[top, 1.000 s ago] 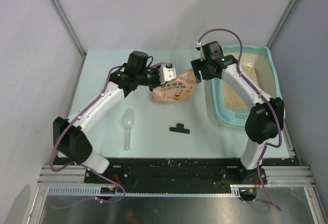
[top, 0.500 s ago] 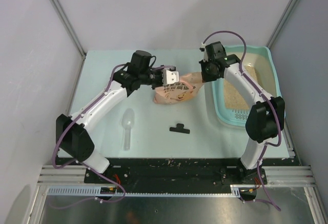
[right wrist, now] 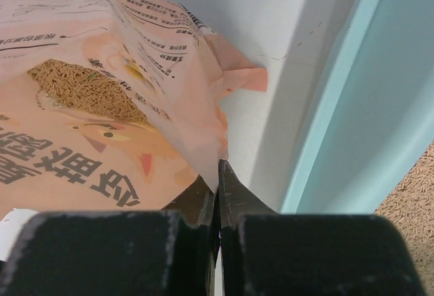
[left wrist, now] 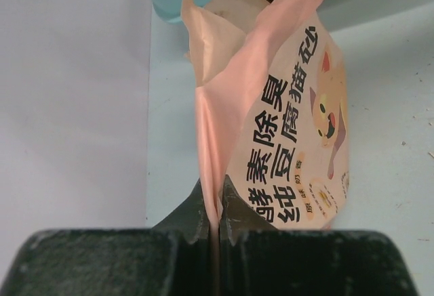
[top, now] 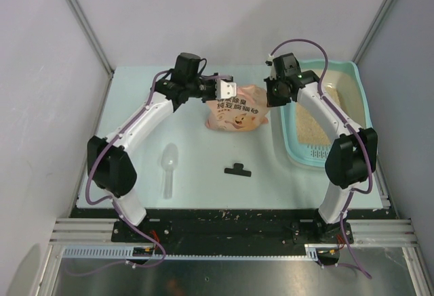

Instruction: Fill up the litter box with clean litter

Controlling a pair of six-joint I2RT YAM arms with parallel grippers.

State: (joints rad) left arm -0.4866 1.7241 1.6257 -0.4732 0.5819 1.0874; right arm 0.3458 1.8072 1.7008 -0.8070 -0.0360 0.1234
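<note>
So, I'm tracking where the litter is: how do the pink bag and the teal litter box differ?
The bag is soft, peach-pink and pinched at its edges by the left end effector and right end effector; the litter box is teal and lies flat on the table. The bag is smaller than the litter box. Both hold beige litter.

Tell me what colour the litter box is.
The litter box is teal, clearest from top view.

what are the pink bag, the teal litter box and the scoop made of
Litter bag: thin printed plastic film, probably; it creases and folds softly where pinched.
Litter box: rigid moulded plastic, smooth teal, with rounded corners and a perforated ledge.
Scoop: clear hard plastic, it seems; the table shows through it.
</note>
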